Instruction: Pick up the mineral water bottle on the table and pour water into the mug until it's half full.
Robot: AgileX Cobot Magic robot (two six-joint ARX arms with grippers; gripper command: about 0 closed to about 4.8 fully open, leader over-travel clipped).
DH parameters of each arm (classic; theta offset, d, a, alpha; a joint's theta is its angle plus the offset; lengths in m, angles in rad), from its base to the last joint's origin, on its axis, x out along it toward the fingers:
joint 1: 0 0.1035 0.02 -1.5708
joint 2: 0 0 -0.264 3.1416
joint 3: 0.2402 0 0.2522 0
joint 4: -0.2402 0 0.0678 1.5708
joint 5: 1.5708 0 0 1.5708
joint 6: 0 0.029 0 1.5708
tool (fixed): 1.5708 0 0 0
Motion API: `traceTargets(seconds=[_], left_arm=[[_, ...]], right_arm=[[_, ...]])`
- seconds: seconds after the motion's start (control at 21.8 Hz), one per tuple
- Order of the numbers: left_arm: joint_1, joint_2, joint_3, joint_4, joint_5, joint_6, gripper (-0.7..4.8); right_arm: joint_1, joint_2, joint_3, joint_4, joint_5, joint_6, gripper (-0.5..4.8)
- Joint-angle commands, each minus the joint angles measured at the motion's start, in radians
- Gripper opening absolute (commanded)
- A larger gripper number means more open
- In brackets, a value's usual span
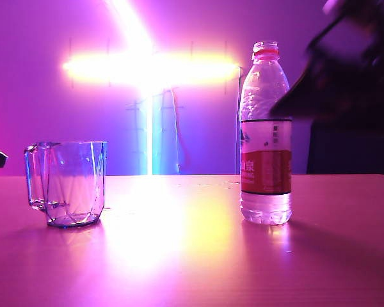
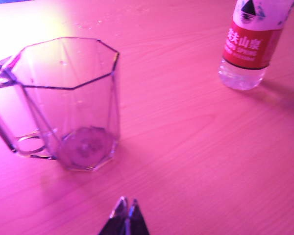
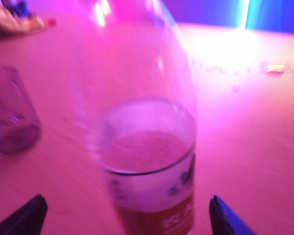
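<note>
While lit pink-violet, tabletop (image 1: 192, 256) carries both task items, well apart. Mineral water bottle (image 1: 265, 134) upright toward right side of table, set back from front edge; red neck ring at top, white-and-red label around middle, clear ribbed base on wood. Mug (image 1: 69, 184) upright toward left side, handle pointing at left edge, nothing visible inside.

Right gripper (image 3: 127, 215) seen in right wrist view with fingertips (image 3: 24, 215) spread wide, one on each side of bottle; bottle fills gap between them, not touched by either tip. Same arm shows in exterior view only as dark motion-blurred mass (image 1: 339, 77) high at right, overlapping bottle's shoulder.

Left gripper (image 2: 125, 215) in left wrist view: tips pressed together, nothing between them, hovering over bare wood just short of mug; bottle farther off beyond it. Dark sliver at left edge of exterior view, identity unclear.
</note>
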State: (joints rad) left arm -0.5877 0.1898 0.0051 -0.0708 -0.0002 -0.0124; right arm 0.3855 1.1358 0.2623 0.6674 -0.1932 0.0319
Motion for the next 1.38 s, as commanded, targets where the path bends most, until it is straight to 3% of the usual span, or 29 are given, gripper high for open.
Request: traceTargets(seconds=[0.05, 0.28, 0.92, 1.15, 1.24, 1.38], left_arm=[[0.001, 0.000, 0.004, 0.006, 0.003, 0.004, -0.02], [0.000, 0.000, 0.004, 0.005, 0.002, 0.004, -0.02], [-0.131, -0.045, 0.004, 0.005, 0.004, 0.004, -0.02], [-0.133, -0.073, 0.004, 0.005, 0.003, 0.004, -0.02], [-0.133, -0.074, 0.004, 0.005, 0.003, 0.004, -0.02], [-0.133, -0.074, 0.004, 0.005, 0.003, 0.004, -0.02]], right_arm=[[-0.001, 0.154, 0.047, 0.147, -0.020, 0.030, 4.79], [-0.002, 0.377, 0.068, 0.364, -0.011, 0.055, 4.79], [-0.002, 0.573, 0.133, 0.519, -0.034, 0.055, 4.79], [-0.001, 0.576, 0.143, 0.518, -0.044, 0.055, 4.79], [-0.002, 0.576, 0.143, 0.518, -0.050, 0.055, 3.81], [-0.002, 0.576, 0.143, 0.518, -0.049, 0.055, 3.52]])
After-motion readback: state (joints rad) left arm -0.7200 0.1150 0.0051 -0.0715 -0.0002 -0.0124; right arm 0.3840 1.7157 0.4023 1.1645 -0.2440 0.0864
